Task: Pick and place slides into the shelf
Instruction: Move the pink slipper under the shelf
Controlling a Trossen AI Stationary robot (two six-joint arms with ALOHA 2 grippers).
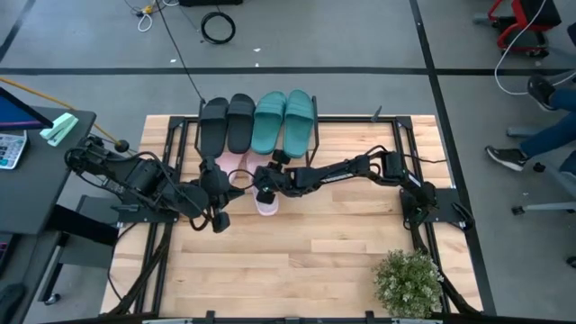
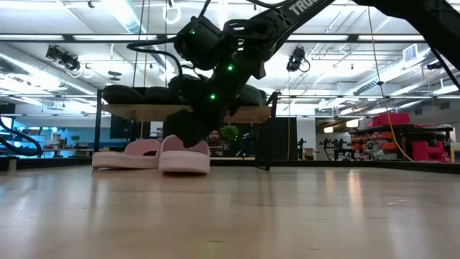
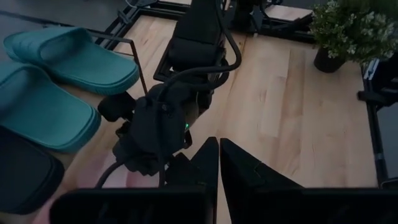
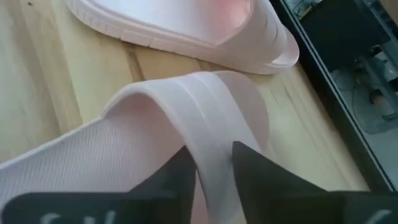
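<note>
Pink ribbed rubber strap of a slide (image 4: pixel 205 124) sits loose between the right hand's opening fingers.

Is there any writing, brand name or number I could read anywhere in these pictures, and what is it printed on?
"TRO": white capital letters on the dark robot arm in the low view; the word is cut off at the picture's top edge.
White marks along the dark fingers of the right gripper, which is opening around the strap of a light pink rubber slide sandal: cut off, unreadable.
Grey calculator on the dark side desk: keys too small to read.
</note>
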